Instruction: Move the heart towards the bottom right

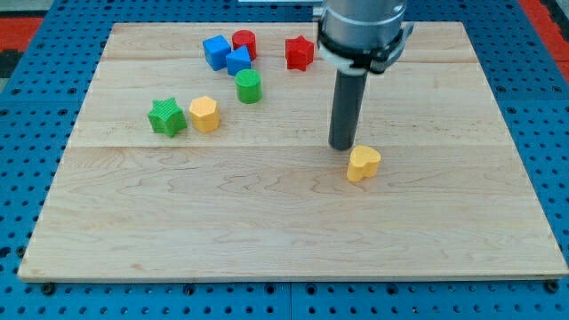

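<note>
Right now my tip (342, 146) rests on the board (267, 231) right of centre, just up and left of the yellow heart (363, 164). Whether the two touch I cannot tell; any gap between them is very slight. Being a bare rod, it has no jaws to be released or clenched, and it grasps nothing. The rod rises straight to the dark wrist at the view's top.

The heart lies on the right half of the board, about mid-depth, with its rounded lobes toward the view's right. Below and to the right of it the wood runs bare to the near right corner, so no block stands on that side of it.

All other blocks sit well apart, far and to the left. A red star (300, 52) is nearest the rod, beyond it near the far edge. Further left a red cylinder (244, 43) stands against two blue blocks (227, 56), which touch each other; their exact shapes are hard to make out. A green cylinder (248, 86) stands just nearer than these. Leftmost, a green star (167, 116) and a yellow hexagon (204, 114) sit side by side, nearly touching.

Around the board shows a blue pegboard (36, 133).
</note>
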Robot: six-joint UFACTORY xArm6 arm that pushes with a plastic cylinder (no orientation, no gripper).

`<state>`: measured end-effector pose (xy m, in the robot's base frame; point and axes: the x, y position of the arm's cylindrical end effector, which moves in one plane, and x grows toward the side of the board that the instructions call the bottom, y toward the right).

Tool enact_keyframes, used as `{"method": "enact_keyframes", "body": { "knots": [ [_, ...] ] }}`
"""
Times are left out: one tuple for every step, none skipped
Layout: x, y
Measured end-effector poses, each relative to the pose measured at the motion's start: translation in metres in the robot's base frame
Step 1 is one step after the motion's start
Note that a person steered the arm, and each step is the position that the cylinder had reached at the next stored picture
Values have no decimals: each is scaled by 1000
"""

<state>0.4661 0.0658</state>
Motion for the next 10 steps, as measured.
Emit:
{"method": "enact_keyframes", "body": {
  "knots": [
    [60,62],
    [66,83],
    [41,79],
    [17,82],
    [24,114],
    [41,154],
    [64,136],
    [50,118],
    [14,107],
    [-37,129]
  ]
}}
